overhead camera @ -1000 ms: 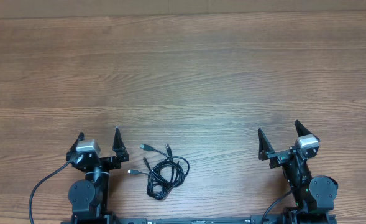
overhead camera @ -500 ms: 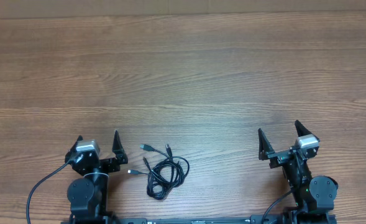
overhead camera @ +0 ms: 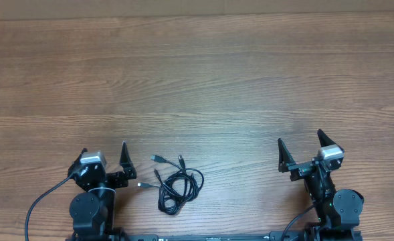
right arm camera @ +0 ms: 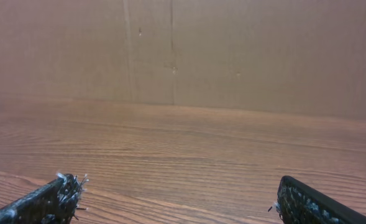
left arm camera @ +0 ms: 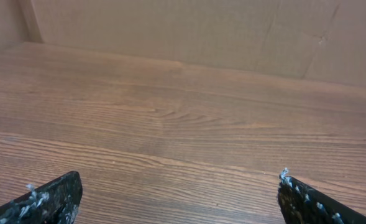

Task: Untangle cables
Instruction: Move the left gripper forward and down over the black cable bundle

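A small tangle of thin black cables (overhead camera: pixel 175 185) with silvery plug ends lies on the wooden table near the front edge, just right of my left gripper (overhead camera: pixel 104 151). That gripper is open and empty, its fingertips spread wide in the left wrist view (left arm camera: pixel 179 186). My right gripper (overhead camera: pixel 300 142) is open and empty at the front right, far from the cables; its fingertips show at the bottom of the right wrist view (right arm camera: pixel 179 186). Neither wrist view shows the cables.
The wooden table (overhead camera: pixel 197 80) stretches away from both arms. A brown cardboard wall (right arm camera: pixel 232 50) stands along its far edge. Thick black robot cables (overhead camera: pixel 39 207) trail from the left arm base.
The left gripper has shifted slightly to the front and left over the last second. The right arm and the cables have not moved.
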Controlling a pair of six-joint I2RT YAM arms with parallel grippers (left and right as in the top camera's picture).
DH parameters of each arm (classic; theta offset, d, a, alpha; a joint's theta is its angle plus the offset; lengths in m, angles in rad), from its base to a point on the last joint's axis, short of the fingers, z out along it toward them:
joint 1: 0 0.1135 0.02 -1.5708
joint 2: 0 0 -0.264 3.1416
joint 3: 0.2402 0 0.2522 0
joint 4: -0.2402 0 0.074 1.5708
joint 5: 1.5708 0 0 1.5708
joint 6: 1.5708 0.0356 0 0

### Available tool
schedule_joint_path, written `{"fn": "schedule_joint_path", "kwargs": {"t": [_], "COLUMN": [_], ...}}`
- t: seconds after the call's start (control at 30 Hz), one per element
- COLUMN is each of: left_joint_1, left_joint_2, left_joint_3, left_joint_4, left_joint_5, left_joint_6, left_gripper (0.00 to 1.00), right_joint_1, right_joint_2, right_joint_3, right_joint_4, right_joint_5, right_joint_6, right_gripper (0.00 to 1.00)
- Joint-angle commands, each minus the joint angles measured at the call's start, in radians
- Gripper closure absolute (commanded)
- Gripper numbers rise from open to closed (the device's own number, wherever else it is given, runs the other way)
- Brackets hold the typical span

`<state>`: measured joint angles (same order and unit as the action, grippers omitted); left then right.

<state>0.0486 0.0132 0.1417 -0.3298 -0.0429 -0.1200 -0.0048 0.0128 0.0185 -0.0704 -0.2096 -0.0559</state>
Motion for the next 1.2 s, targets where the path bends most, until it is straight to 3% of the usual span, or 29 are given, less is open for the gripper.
{"fn": "schedule_joint_path", "kwargs": {"t": [0.0, 1.17], "left_joint_1": [0.003, 0.003], "left_joint_2": [0.007, 0.793], "left_joint_3": [0.045, 0.361], "left_joint_4": [-0.004, -0.043], "left_joint_5": [-0.016, -0.031], "left_joint_6": [0.02, 0.076], "left_gripper": [0.0, 0.0], "right_joint_1": [0.004, 0.004], "right_joint_2": [-0.01, -0.01], "right_joint_3": [-0.01, -0.01], "right_joint_4": [0.005, 0.005], "right_joint_5": [0.008, 0.008], "right_joint_6": [0.006, 0.006], "right_gripper": [0.0, 0.0]}}
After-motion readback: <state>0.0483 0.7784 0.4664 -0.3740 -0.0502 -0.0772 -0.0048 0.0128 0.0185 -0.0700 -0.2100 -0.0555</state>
